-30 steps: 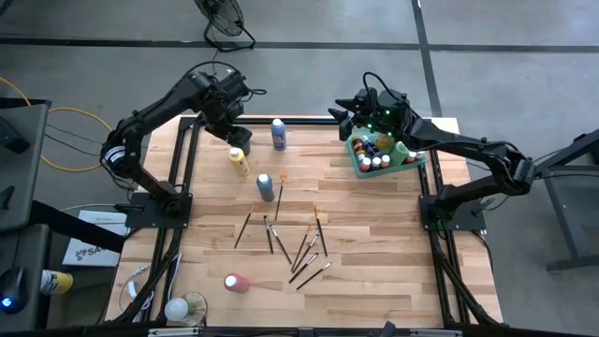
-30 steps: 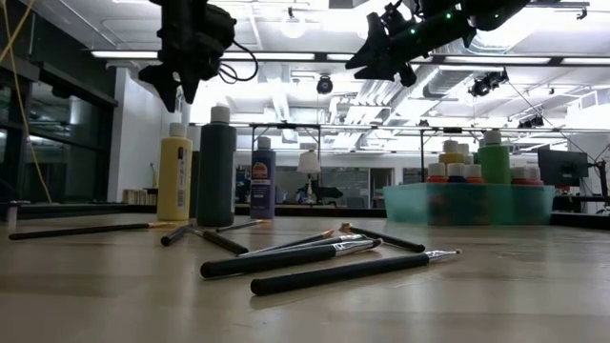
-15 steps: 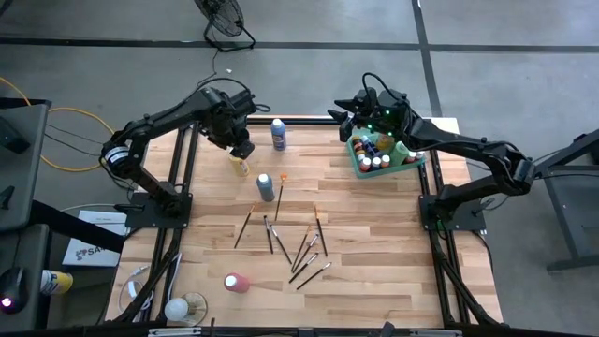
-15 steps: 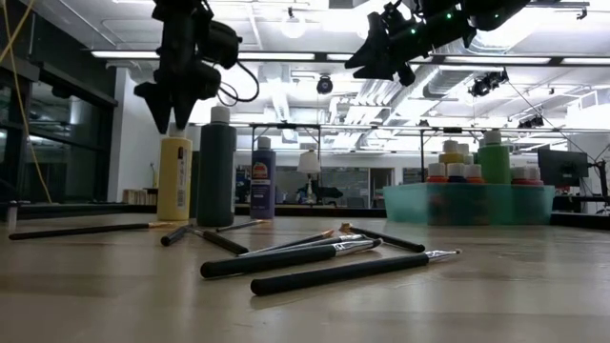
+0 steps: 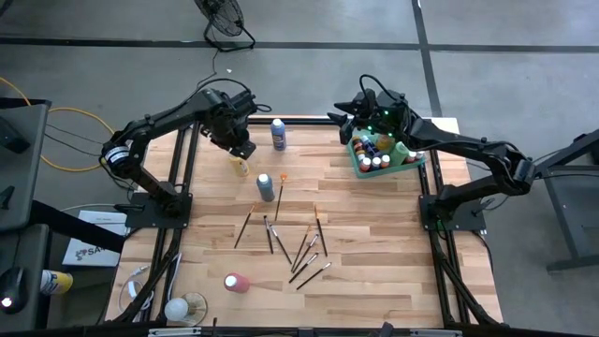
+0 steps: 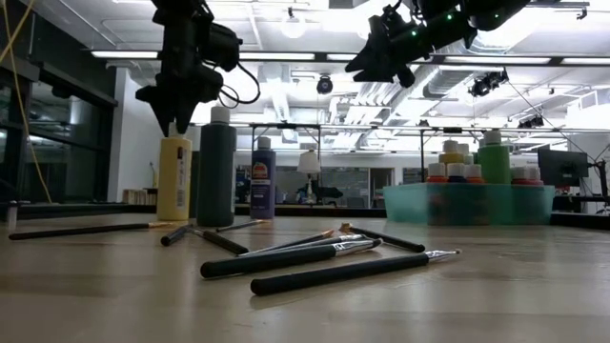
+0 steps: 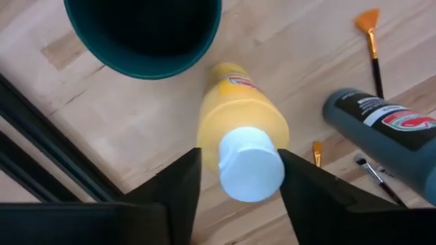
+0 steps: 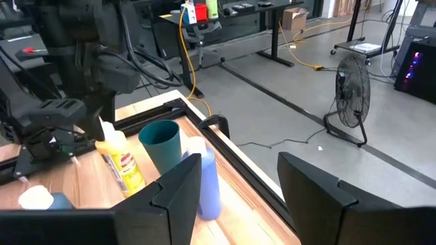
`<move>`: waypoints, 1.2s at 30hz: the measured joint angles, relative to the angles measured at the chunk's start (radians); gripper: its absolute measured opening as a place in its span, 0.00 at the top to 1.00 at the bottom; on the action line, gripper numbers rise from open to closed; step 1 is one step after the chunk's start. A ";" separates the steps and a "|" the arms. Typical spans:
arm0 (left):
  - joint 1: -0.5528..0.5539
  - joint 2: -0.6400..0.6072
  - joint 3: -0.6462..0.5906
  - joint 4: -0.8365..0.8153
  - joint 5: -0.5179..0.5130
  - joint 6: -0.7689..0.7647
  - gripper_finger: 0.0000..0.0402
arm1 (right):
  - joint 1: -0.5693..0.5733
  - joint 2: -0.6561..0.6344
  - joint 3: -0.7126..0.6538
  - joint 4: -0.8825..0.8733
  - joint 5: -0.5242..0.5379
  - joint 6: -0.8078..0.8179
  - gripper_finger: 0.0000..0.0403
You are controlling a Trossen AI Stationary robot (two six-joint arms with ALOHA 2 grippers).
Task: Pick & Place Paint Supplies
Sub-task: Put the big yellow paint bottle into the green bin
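A yellow bottle point(image 7: 238, 109) with a white cap point(image 7: 251, 165) stands upright on the wood table at the far left point(image 5: 241, 168). My left gripper point(image 7: 240, 155) points down over it, open, one finger on each side of the cap point(image 6: 174, 129). My right gripper point(image 5: 342, 117) hangs open and empty in the air by the far left corner of the green tray point(image 5: 357, 169), which holds several bottles. A dark grey bottle point(image 5: 266, 187) and a blue bottle point(image 5: 278, 134) stand close to the yellow one. Several brushes point(image 5: 298, 245) lie mid-table. My left gripper comes from above with the bottle's white cap point(image 7: 225, 170) between its two fingers. One finger point(image 7: 300, 190) lies right at the cap's edge; a narrow gap shows at the other. Whether it touches the cap I cannot tell. The bottle stands on its base.
A teal cup point(image 7: 143, 41) stands just beyond the yellow bottle by the table's far left frame. A pink bottle point(image 5: 236, 282) stands upright near the front left. Bare wood lies open at the right, in front of the tray.
My left gripper has come down over the yellow bottle until its fingers stand around the cap, then kept still; its fingers have drawn a little closer together. The bottle has not moved.
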 joint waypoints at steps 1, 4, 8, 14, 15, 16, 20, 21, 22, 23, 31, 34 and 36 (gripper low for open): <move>0.000 0.000 0.000 0.002 0.001 0.000 0.58 | 0.000 0.000 0.000 -0.003 0.000 0.000 0.53; 0.000 0.000 0.000 0.002 0.002 0.001 0.65 | 0.000 0.000 0.000 -0.004 0.000 0.000 0.53; 0.000 0.000 0.000 0.004 0.001 0.009 0.71 | 0.000 0.000 0.000 -0.004 0.000 0.000 0.53; 0.000 0.000 0.010 0.008 0.027 0.054 0.71 | 0.000 0.000 0.000 -0.011 -0.006 0.000 0.53; 0.000 0.001 0.022 0.010 0.034 0.059 0.71 | 0.000 0.000 0.000 -0.017 -0.008 0.000 0.53; -0.001 0.001 0.040 0.011 0.037 0.064 0.71 | 0.000 0.000 0.000 -0.022 -0.011 0.000 0.53; -0.001 0.001 0.124 0.017 0.037 0.086 0.71 | 0.000 0.000 0.000 -0.042 -0.026 0.000 0.53; 0.000 0.001 0.150 0.015 0.037 0.092 0.71 | 0.000 0.000 0.000 -0.046 -0.027 0.002 0.53; 0.000 0.000 0.174 0.014 0.037 0.100 0.71 | 0.000 0.000 0.000 -0.050 -0.028 0.005 0.53; 0.000 0.000 0.198 0.013 0.039 0.108 0.71 | 0.000 0.000 0.000 -0.053 -0.033 0.009 0.53; -0.021 0.013 0.364 0.033 0.108 0.160 0.71 | 0.007 0.000 0.000 -0.048 -0.177 -0.064 0.53; -0.038 0.040 0.422 0.051 0.110 0.186 0.71 | 0.020 0.000 0.000 -0.010 -0.184 -0.078 0.53; -0.063 0.070 0.470 0.057 0.111 0.192 0.71 | 0.029 0.000 0.000 0.023 -0.190 -0.079 0.53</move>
